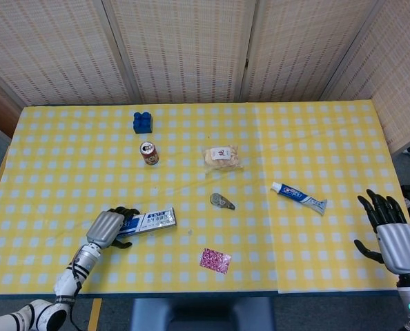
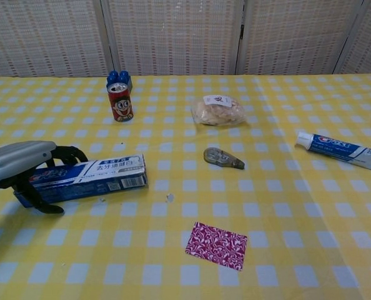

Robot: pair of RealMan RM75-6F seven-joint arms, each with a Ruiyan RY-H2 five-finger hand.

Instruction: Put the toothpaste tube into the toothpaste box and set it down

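The blue and white toothpaste box lies flat on the yellow checked table, front left. My left hand is closing around its left end, fingers curled over the top and thumb under the near side. The toothpaste tube lies alone on the right part of the table, cap pointing left. Over the table's right front corner my right hand hovers with its fingers spread and nothing in it, well away from the tube. The chest view does not show that hand.
A blue block and a red can stand at the back left. A snack bag, a correction tape and a magenta card lie mid-table.
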